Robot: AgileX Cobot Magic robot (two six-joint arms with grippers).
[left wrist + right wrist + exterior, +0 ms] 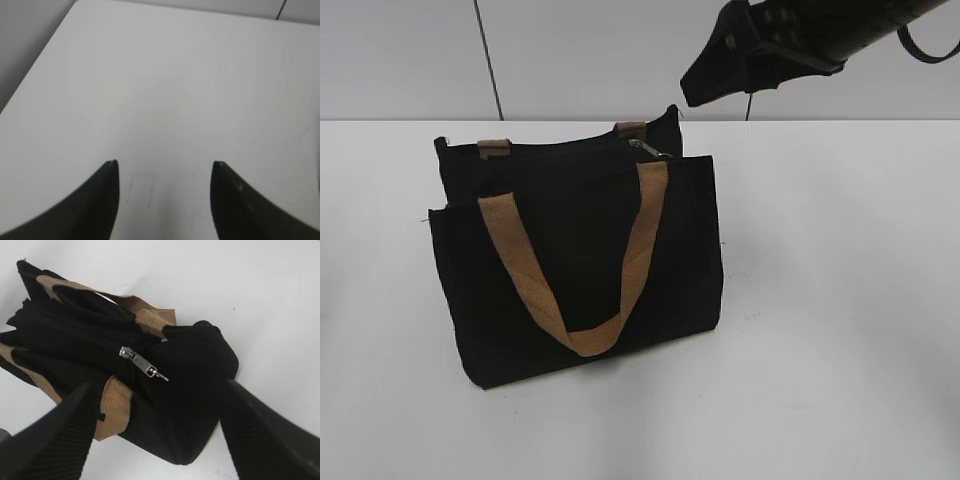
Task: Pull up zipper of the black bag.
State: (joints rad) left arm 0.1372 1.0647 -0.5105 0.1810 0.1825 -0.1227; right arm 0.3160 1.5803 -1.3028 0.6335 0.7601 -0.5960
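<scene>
Wide white table (840,330), bare surface on all sides of black bag (580,270) standing left of centre; near handle (582,262) hanging down front; zipper (142,364) at top edge's right end; right gripper (155,440) spread above it, apart; left gripper (164,200) spread over bare table, grasping nothing.

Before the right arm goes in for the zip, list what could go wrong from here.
1. The zipper pull is tiny and lies flat on the black bag, next to a tan handle; the open right gripper may pinch fabric or webbing instead.
2. The left gripper hangs open over the bare table, so nothing steadies the bag; a tug may drag or tip it.
</scene>
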